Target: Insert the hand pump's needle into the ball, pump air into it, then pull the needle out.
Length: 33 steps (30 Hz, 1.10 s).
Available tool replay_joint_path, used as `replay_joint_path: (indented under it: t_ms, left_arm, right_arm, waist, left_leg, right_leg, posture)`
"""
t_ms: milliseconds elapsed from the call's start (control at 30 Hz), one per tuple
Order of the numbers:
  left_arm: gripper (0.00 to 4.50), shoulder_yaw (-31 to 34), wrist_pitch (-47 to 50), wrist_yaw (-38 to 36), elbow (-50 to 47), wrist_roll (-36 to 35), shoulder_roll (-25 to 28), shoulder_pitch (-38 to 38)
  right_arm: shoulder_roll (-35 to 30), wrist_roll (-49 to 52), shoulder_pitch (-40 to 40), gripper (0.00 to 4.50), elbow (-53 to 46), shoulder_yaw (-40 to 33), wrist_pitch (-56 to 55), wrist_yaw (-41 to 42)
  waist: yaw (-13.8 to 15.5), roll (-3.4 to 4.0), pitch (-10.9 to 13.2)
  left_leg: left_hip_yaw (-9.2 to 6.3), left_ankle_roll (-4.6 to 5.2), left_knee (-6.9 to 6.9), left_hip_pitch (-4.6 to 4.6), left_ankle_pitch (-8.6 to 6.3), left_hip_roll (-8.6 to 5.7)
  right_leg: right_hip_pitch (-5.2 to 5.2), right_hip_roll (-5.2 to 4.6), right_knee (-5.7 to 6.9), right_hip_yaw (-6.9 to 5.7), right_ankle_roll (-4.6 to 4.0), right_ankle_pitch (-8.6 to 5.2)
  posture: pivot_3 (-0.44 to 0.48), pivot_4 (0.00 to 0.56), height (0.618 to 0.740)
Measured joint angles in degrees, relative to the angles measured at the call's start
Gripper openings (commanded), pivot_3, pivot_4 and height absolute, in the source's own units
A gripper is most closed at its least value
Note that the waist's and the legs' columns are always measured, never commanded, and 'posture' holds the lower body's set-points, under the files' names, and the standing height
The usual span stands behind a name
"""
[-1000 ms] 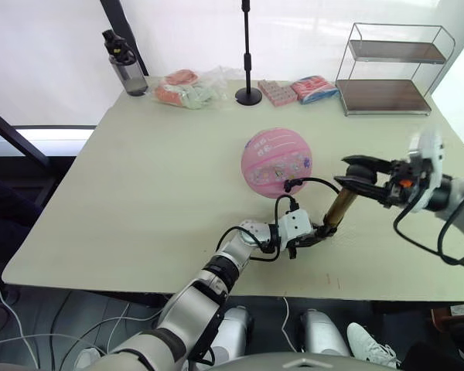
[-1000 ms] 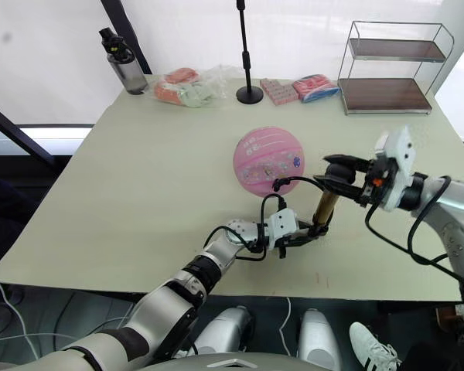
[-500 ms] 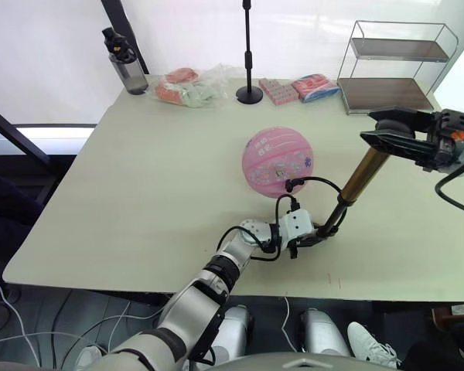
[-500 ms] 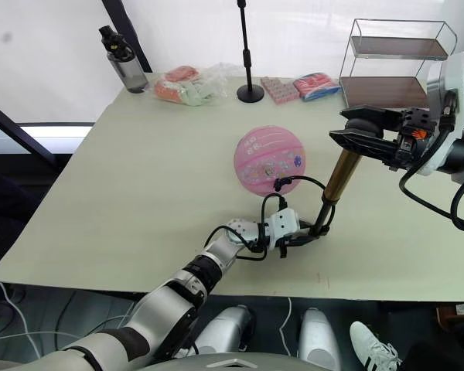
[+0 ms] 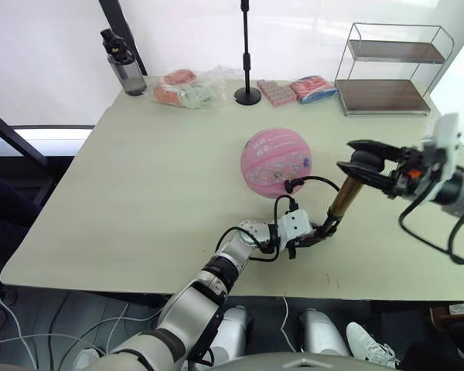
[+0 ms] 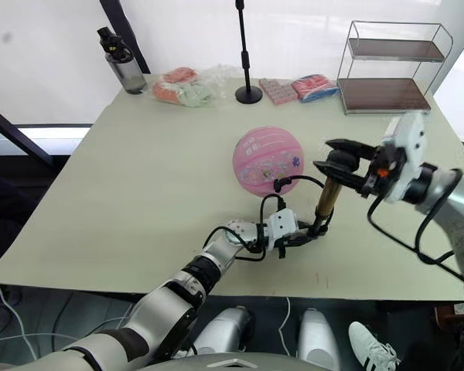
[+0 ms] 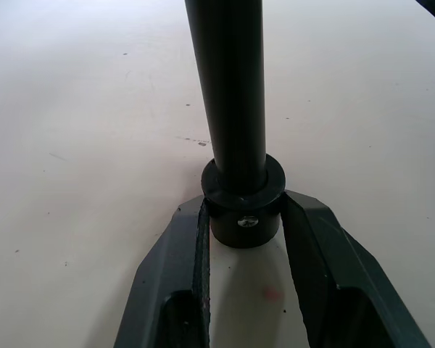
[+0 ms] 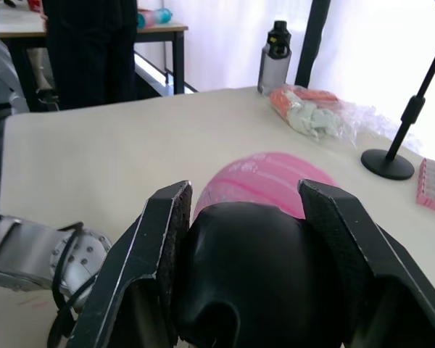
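The pink ball (image 5: 276, 162) rests at the middle of the table (image 5: 139, 201). Just right of it the hand pump (image 5: 343, 199) stands tilted, its gold cylinder leaning away from the ball. My left gripper (image 7: 244, 217) is shut on the pump's black bottom cap. My right gripper (image 8: 246, 217) is shut on the black T-handle (image 8: 257, 283) at the top, with the handle pushed down near the cylinder. The thin black hose (image 5: 313, 181) loops from the pump's base to the ball's near side. Its fitting (image 5: 288, 186) sits against the ball, and the needle pin is too small to see.
Along the table's far edge stand a water bottle (image 5: 124, 66), a plastic bag of items (image 5: 187, 88), a black stand (image 5: 247, 54), two packets (image 5: 298, 90) and a wire shelf (image 5: 390, 71). A person (image 8: 94, 43) stands beyond another table.
Half a second ago my right gripper had the T-handle raised with the pump rod drawn out. It has since pushed the handle back down. Left gripper, ball and hose have stayed put.
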Motion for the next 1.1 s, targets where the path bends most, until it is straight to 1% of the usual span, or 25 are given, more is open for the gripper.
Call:
replay_joint_path:
  t_ms: [100, 300, 500, 567, 733, 800, 867, 967, 1100]
  left_arm:
    - [1.08, 0.0, 0.5, 0.3, 0.1, 0.0, 0.0, 0.0]
    - [1.08, 0.0, 0.6, 0.5, 0.2, 0.0, 0.0, 0.1]
    - [1.08, 0.0, 0.6, 0.5, 0.3, 0.0, 0.0, 0.1]
    - [1.08, 0.0, 0.6, 0.5, 0.2, 0.0, -0.1, 0.1]
    - [1.08, 0.0, 0.5, 0.3, 0.1, 0.0, -0.4, 0.1]
    - [1.08, 0.0, 0.4, 0.0, 0.1, 0.0, -0.4, 0.1]
    - [1.08, 0.0, 0.3, -0.1, 0.1, 0.0, -0.4, 0.1]
    - [1.08, 0.0, 0.3, 0.0, 0.1, -0.1, -0.5, 0.2]
    - [1.08, 0.0, 0.2, 0.0, 0.1, 0.0, -0.6, 0.2]
  right_arm:
    - [3.2, -5.3, 3.1, 2.02, 2.7, 2.8, -6.2, -0.2]
    - [7.5, -11.9, 7.0, 2.02, 7.7, 6.3, -14.1, -0.3]
    - [8.2, -13.0, 6.8, 2.02, 8.3, 6.6, -15.4, 0.1]
    - [7.9, -12.4, 6.5, 2.02, 8.3, 6.2, -14.8, 0.7]
    - [4.4, -7.6, 4.1, 2.02, 7.6, 4.5, -7.4, 3.0]
    - [1.9, -4.7, 1.4, 2.02, 7.1, 3.2, -3.3, 3.9]
    - [0.8, -2.7, -0.6, 2.02, 6.7, 1.9, -1.2, 4.3]
    - [-1.2, 1.6, -5.3, 2.02, 6.0, -0.5, 2.4, 4.9]
    - [-3.9, 5.7, -9.0, 2.02, 5.8, -3.1, 6.9, 5.0]
  waist:
    - [-0.1, -0.06, -0.1]
    - [-0.1, -0.07, -0.3]
    - [-0.1, -0.04, -0.3]
    - [0.0, -0.03, -0.3]
    - [0.0, 0.15, -0.1]
    - [0.0, 0.35, 0.0]
    - [0.0, 0.44, 0.1]
    - [0.1, 0.44, 0.1]
    - [0.1, 0.45, 0.1]
  left_leg:
    - [-0.01, 0.01, -0.01, 0.29, -0.01, 0.01]
    - [-0.07, 0.00, -0.01, 0.36, -0.01, 0.07]
    - [-0.08, 0.00, -0.01, 0.35, -0.01, 0.07]
    - [-0.08, 0.00, -0.01, 0.34, -0.01, 0.07]
    - [-0.12, 0.00, -0.01, 0.24, -0.01, 0.06]
    - [-0.09, 0.00, 0.00, 0.14, -0.01, 0.02]
    - [-0.08, 0.01, -0.01, 0.13, -0.01, 0.01]
    - [-0.11, 0.01, -0.01, 0.09, -0.01, 0.01]
    - [-0.10, 0.01, -0.01, 0.04, -0.01, -0.01]
  right_leg:
    - [0.33, 0.02, -0.05, -0.01, 0.01, -0.01]
    - [0.39, 0.14, -0.04, -0.01, 0.00, -0.01]
    - [0.39, 0.15, -0.04, 0.00, -0.01, -0.01]
    - [0.39, 0.15, -0.04, 0.00, -0.01, -0.01]
    - [0.33, 0.14, -0.07, -0.01, -0.02, -0.01]
    - [0.24, 0.09, -0.08, 0.00, -0.01, 0.00]
    - [0.24, 0.06, -0.08, 0.00, -0.01, 0.00]
    - [0.23, 0.05, -0.10, -0.03, -0.01, 0.00]
    - [0.23, 0.00, -0.13, -0.05, -0.01, 0.00]
  posture:
    - [0.000, 0.150, 0.736]
    - [0.000, 0.150, 0.736]
    - [0.000, 0.150, 0.736]
    - [0.000, 0.150, 0.736]
    - [0.000, 0.150, 0.736]
    - [0.000, 0.150, 0.736]
    - [0.000, 0.150, 0.736]
    - [0.000, 0.150, 0.736]
    - [0.000, 0.150, 0.736]
